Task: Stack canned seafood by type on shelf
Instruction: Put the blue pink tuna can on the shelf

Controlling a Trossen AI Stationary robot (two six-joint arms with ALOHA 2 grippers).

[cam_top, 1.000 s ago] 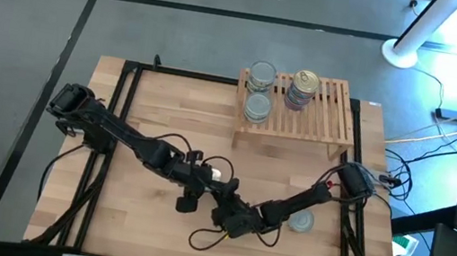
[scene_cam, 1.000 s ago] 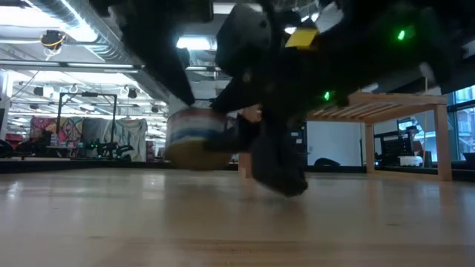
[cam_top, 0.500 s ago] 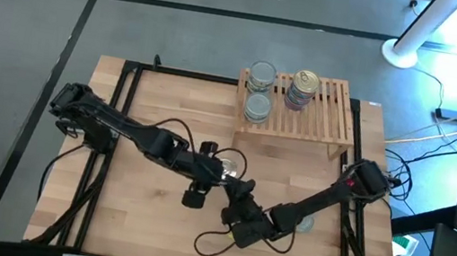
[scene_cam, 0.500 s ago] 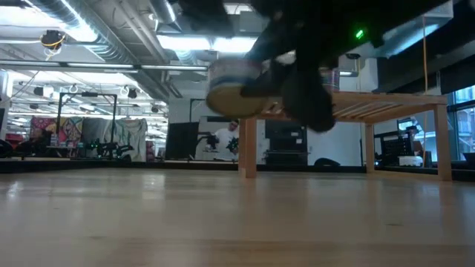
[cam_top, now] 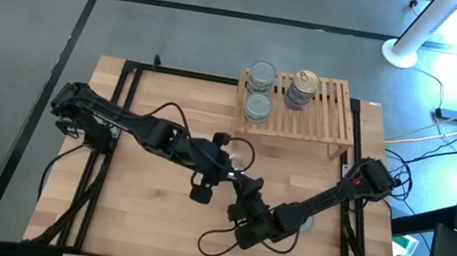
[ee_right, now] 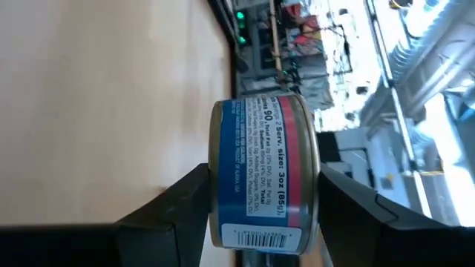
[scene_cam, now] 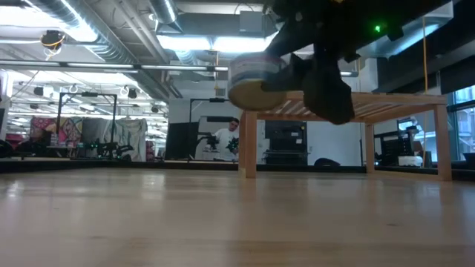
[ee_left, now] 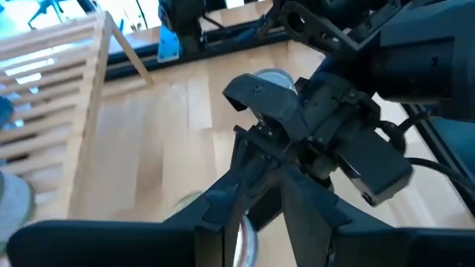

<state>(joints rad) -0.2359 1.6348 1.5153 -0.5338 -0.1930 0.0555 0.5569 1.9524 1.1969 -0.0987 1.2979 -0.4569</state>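
The held can [ee_right: 263, 170] has a blue and red label and a gold bottom, and sits between the fingers of my right gripper [ee_right: 263, 178]. In the low view this can [scene_cam: 256, 78] hangs in the air over the left end of the shelf [scene_cam: 371, 107]. My right gripper [cam_top: 242, 189] and left gripper [cam_top: 227, 169] meet nose to nose over the table's middle and partly hide the can from above. The light-wood shelf [cam_top: 299, 111] carries two silver-topped cans [cam_top: 259, 92] and a stack of gold-topped cans [cam_top: 302, 89]. One more can [cam_top: 301, 221] stands on the table under my right arm. My right gripper pinches the can between its two fingers, one on each flat end [ee_right: 214, 163], the gripper rolled on its side. The fingers [ee_right: 178, 208] reach about halfway across the ends. The can is lifted clear of the table, roughly upright and slightly tilted.
The shelf stands at the far edge of the table [cam_top: 152, 216], right of centre. The loose can [ee_left: 271, 76] also shows in the left wrist view beyond the right gripper. A cable loops above the table near the grippers. A person [scene_cam: 230, 141] stands in the room behind.
Both grippers have moved together up and toward the far right, toward the shelf. The can has risen with them from just above the table to about the height of the shelf top, and has shifted right.
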